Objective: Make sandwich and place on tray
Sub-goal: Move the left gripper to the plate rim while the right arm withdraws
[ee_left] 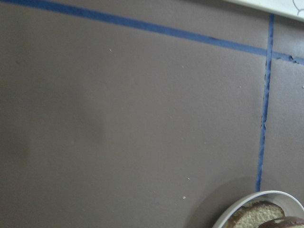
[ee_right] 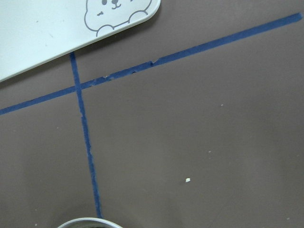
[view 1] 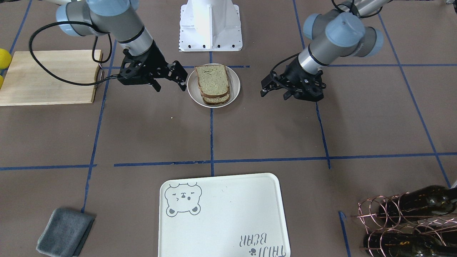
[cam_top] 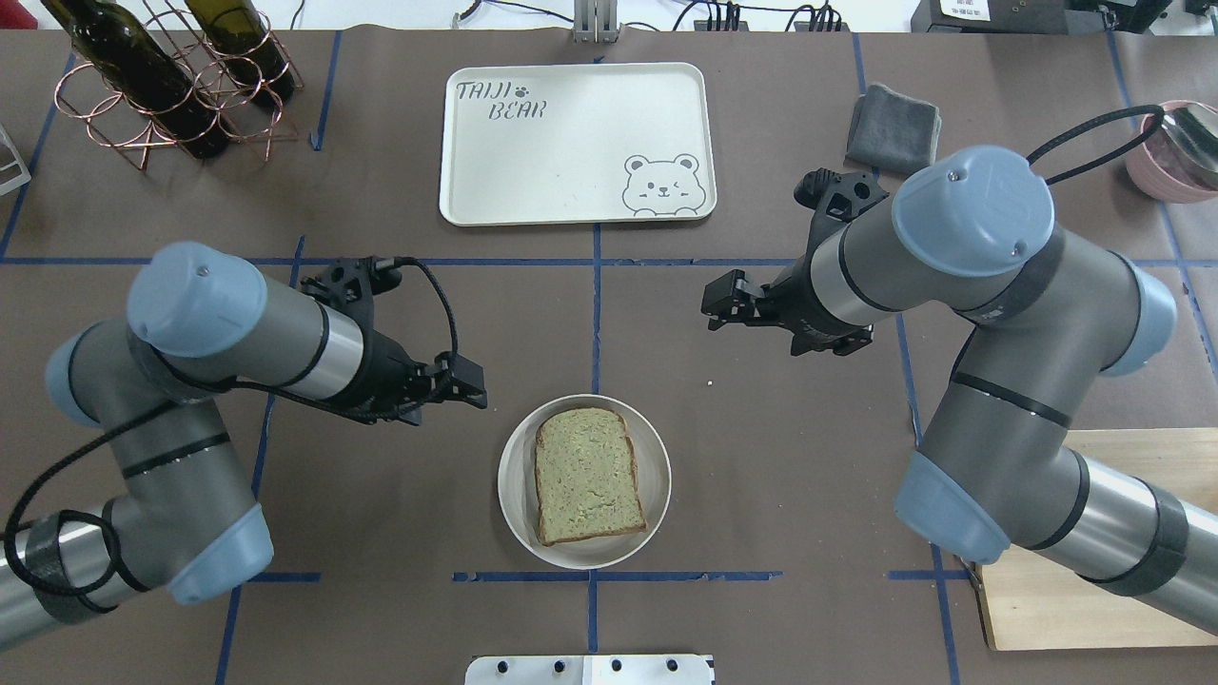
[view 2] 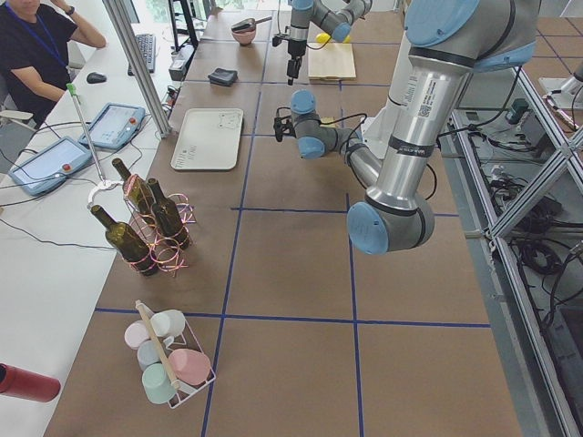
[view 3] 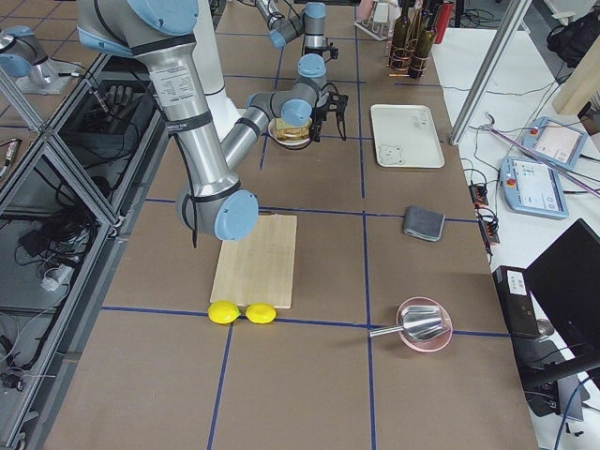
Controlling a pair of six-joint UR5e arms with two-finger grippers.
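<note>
The sandwich [view 1: 212, 80] is a stack of tan bread slices with brown crust on a small round white plate [view 1: 191, 87]. It also shows in the overhead view [cam_top: 585, 471]. No egg shows. The cream tray [view 1: 228, 214] with the bear drawing lies bare at the far side of the table [cam_top: 571, 162]. My left gripper [cam_top: 466, 385] hovers open and empty just left of the plate [cam_top: 514, 485]. My right gripper [cam_top: 723, 300] hovers open and empty to the plate's right, toward the tray. The left wrist view shows the plate's rim [ee_left: 280, 195] and a bread edge [ee_left: 251, 216].
A wooden cutting board [cam_top: 1094, 571] lies under my right arm, with lemons [view 3: 242, 312] beside it. A grey cloth [cam_top: 894, 128] lies right of the tray. A copper rack with wine bottles [cam_top: 171, 81] stands far left. A pink bowl [cam_top: 1170, 147] sits far right.
</note>
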